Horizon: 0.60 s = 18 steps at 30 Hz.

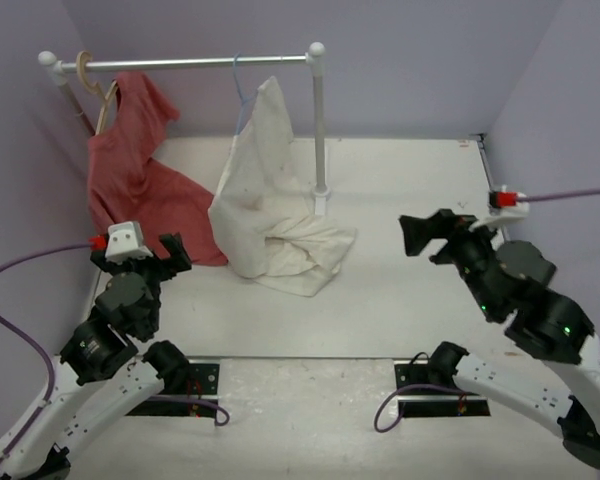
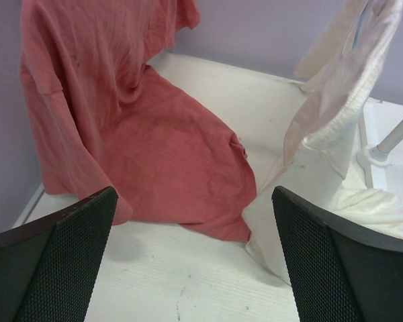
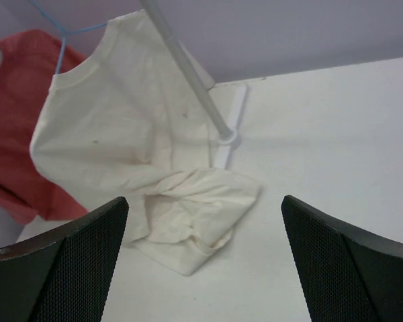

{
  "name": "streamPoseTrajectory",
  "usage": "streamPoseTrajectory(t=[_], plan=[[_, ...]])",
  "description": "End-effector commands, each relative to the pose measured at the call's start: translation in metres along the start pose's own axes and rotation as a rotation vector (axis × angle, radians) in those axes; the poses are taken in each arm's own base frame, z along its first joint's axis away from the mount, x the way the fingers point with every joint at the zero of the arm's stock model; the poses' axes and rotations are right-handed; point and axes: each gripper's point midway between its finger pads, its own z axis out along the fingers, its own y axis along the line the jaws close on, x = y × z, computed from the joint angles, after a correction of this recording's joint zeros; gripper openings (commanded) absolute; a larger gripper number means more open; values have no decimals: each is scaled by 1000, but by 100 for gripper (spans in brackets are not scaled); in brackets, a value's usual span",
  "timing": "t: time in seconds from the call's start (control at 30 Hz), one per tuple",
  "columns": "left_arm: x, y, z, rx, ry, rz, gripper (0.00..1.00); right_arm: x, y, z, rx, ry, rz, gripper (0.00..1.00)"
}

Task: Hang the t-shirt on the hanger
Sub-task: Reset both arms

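White arms (image 1: pixel 50 412), black joints (image 1: pixel 130 300), purple cables (image 1: pixel 580 194)

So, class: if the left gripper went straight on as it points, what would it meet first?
The left gripper would probably meet the red t-shirt, its hem lying on the table beside the white t-shirt; depth is unclear.

I'm looking at a white table (image 1: pixel 420 190) with a scuffed, faintly marked surface. At its far left the lower half of a red t-shirt (image 1: pixel 145 200) comes down onto it, the hem spread flat on the top. Touching that hem on its right, the bottom of a cream t-shirt (image 1: pixel 285 250) lies bunched in a folded heap. Just behind the heap sits the white foot of the clothes rack (image 1: pixel 321 205). Along my near edge the left mounting plate (image 1: pixel 205 378) and the right mounting plate (image 1: pixel 470 406), both black, lie on the table, with a purple cable (image 1: pixel 392 412) looped beside the right one.
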Motion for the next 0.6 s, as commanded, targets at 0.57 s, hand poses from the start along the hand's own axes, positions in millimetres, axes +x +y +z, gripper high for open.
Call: streamPoseTrajectory(t=[0.57], plan=[[-30, 11, -22, 101, -167, -157, 100, 32, -150, -119, 275, -59, -28, 99]])
